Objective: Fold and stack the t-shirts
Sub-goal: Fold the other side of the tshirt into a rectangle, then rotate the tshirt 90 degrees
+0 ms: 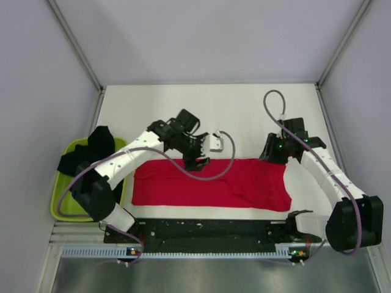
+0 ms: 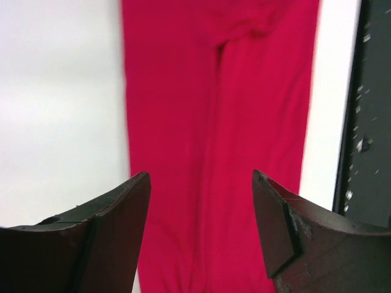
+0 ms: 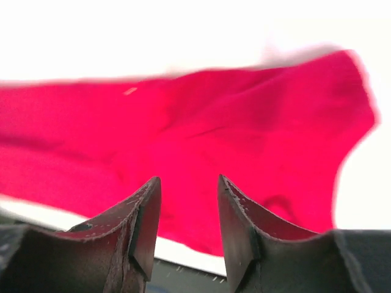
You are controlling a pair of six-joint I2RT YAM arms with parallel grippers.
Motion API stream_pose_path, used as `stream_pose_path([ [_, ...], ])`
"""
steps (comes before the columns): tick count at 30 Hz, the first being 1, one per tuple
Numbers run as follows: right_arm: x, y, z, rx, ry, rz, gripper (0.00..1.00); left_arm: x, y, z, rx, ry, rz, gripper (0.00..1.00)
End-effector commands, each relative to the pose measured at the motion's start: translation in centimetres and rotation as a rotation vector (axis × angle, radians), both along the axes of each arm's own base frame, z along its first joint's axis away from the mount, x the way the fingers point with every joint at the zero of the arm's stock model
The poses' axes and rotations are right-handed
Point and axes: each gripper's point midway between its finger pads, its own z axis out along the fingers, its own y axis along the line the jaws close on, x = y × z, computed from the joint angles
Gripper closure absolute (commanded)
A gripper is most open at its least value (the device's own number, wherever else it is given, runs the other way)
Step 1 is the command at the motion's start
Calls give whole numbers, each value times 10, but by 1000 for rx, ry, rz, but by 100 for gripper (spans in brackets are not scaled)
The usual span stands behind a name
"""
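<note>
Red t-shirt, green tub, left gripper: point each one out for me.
red t-shirt [image 1: 183, 186]: top external view, middle of its flat cloth.
green tub [image 1: 56, 194]: top external view, its left rim.
left gripper [image 2: 200, 177]: left wrist view, midway between its fingertips.

— How many shirts?
— One red t-shirt [image 1: 208, 183] on the worktop [image 1: 244, 110]. There's also a heap of black t-shirts [image 1: 98, 145], but I can't tell how many.
— Tubs?
— One lime-green tub [image 1: 60, 194] at the worktop's left edge.
— Claws?
— Two: the left claw [image 2: 201, 183] and the right claw [image 3: 189, 183].
</note>
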Motion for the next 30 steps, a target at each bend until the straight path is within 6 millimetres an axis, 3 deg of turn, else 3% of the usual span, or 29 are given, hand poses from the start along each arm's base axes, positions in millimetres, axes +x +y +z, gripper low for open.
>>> stream_pose_path([
  [1, 27, -75, -18, -175, -40, -224, 52, -28, -80, -13, -89, -43, -143, 27],
  [4, 50, -98, -29, -140, -68, -317, 47, -45, -122, -36, -71, -103, -213, 25],
  [8, 69, -101, -52, -128, -62, -314, 48, -61, -155, -67, -12, -148, -261, 24],
  [12, 76, -95, -74, -101, -24, -279, 52, -66, -170, -80, 5, -144, -273, 25],
  [16, 78, -93, -88, -86, -9, -283, 64, -82, -168, -100, 34, -110, -338, 30],
  [18, 77, -98, -93, -95, 7, -299, 74, -84, -165, -113, 66, -95, -348, 42],
  [22, 78, -110, -99, -110, 26, -338, 99, -85, -159, -122, 97, -84, -343, 87],
  [23, 81, -112, -99, -111, 20, -335, 100, -88, -157, -122, 97, -73, -353, 98],
  [27, 105, -102, -103, -51, 7, -288, 100, -94, -156, -124, 99, -45, -388, 100],
  [30, 136, -100, -100, -20, -11, -282, 100, -100, -150, -124, 122, -20, -424, 100],
])
